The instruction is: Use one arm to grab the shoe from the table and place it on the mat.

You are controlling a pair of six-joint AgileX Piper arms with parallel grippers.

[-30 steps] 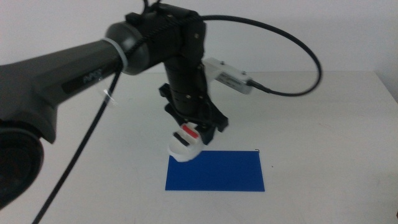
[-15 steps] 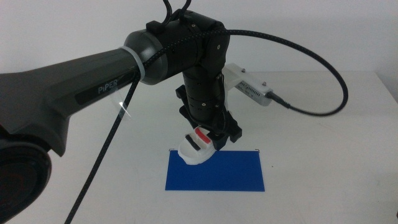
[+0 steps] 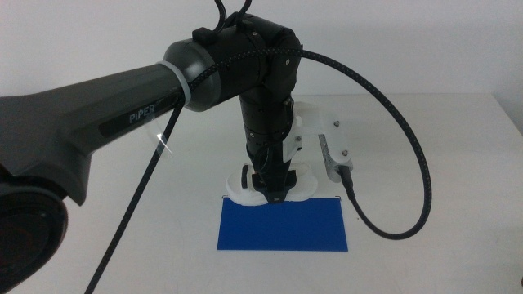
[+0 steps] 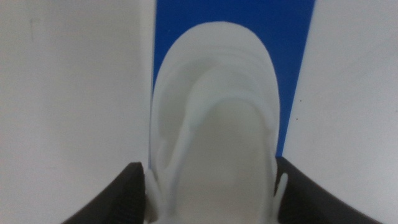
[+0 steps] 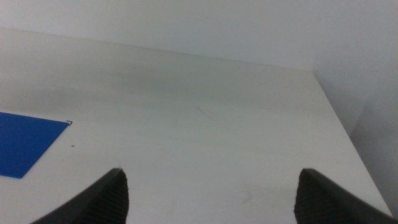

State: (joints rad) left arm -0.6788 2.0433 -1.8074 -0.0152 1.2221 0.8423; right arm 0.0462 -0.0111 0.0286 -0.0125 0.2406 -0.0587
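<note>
1. My left gripper (image 4: 211,186) has its two dark jaws closed against the sides of the shoe (image 4: 214,124), gripping it.
2. The shoe hangs over the mat's (image 3: 282,224) far edge; I cannot tell whether it touches.
3. Grab done, I judge; lowering and release remain.
4. My right gripper (image 5: 208,193) waits spread and empty, beside the mat.

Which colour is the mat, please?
The mat is deep blue, plain. It shows best in the middle view.

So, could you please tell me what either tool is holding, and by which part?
The left tool grips the small white sandal by its sides; the right holds nothing.
</note>
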